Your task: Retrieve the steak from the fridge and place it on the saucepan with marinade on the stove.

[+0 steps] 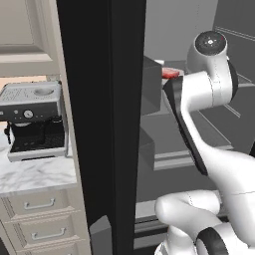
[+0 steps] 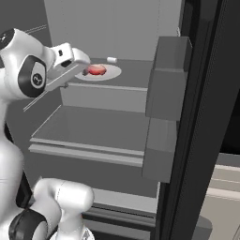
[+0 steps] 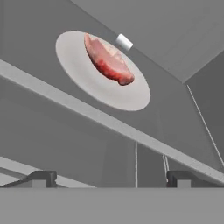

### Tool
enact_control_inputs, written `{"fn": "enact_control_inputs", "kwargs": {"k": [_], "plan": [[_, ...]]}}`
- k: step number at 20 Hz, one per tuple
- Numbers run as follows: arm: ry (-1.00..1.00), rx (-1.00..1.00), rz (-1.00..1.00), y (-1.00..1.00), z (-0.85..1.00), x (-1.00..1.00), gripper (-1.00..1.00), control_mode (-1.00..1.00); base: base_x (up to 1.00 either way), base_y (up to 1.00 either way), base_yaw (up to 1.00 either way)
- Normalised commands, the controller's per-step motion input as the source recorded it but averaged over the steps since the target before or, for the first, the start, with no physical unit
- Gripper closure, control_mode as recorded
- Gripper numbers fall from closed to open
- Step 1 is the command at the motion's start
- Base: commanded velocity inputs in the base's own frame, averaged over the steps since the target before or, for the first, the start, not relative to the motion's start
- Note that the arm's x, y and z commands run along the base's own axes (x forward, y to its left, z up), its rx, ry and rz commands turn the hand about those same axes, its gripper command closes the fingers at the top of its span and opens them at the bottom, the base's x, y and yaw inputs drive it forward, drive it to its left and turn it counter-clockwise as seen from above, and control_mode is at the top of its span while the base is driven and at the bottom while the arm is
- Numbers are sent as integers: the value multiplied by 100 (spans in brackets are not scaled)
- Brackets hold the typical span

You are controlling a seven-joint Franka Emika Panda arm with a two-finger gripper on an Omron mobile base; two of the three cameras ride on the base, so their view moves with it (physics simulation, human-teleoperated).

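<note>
Red-pink steak (image 3: pixel 108 60): lies on a round white plate (image 3: pixel 127 94), toward the plate's far half, reaching its far edge, with bare plate showing mainly on the near side. In the right base view the steak (image 2: pixel 96 70) sits on the plate (image 2: pixel 112 72) on the upper grey shelf (image 2: pixel 126 77) of the fridge (image 2: pixel 112 28), a little back from the shelf's front edge.

Small white cylinder (image 3: pixel 124 42): on the same shelf, just beyond the plate, apart from the steak.

Gripper (image 3: pixel 111 178): released, jaws spread wide, nothing between them. Its two dark fingertips (image 3: pixel 41 178) stand short of the shelf's front lip, with the plate and steak ahead of them and open air in between. From the right base view the white hand (image 2: pixel 70 61) hangs just left of the plate, at about the height of the shelf.

Shelf edges: the pale front lip of the upper shelf runs slantwise across the hand view, between fingertips and plate. A lower shelf (image 2: pixel 89 129) lies beneath, bare and wide.

Fridge door (image 1: pixel 102 114): black, swung open, standing left of the arm. Grey door bins (image 2: pixel 166 84) jut into the opening on the right.

Espresso machine (image 1: pixel 32 119): on a marble counter (image 1: pixel 35 174) left of the fridge, over pale drawers (image 1: pixel 40 219).
</note>
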Motion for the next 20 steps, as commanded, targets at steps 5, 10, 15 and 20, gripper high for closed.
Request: {"fn": "enact_control_inputs", "kwargs": {"k": [5, 10, 15, 20], "plan": [[4, 0, 10, 0, 10, 50, -100, -100, 0, 0, 0], [4, 0, 17, 0, 2, 50, -100, -100, 0, 0, 0], [1, 0, 12, 1, 0, 44, -100, -100, 0, 0, 0], [-5, 0, 3, 1, -7, 30, -100, -100, 0, 0, 0]]}}
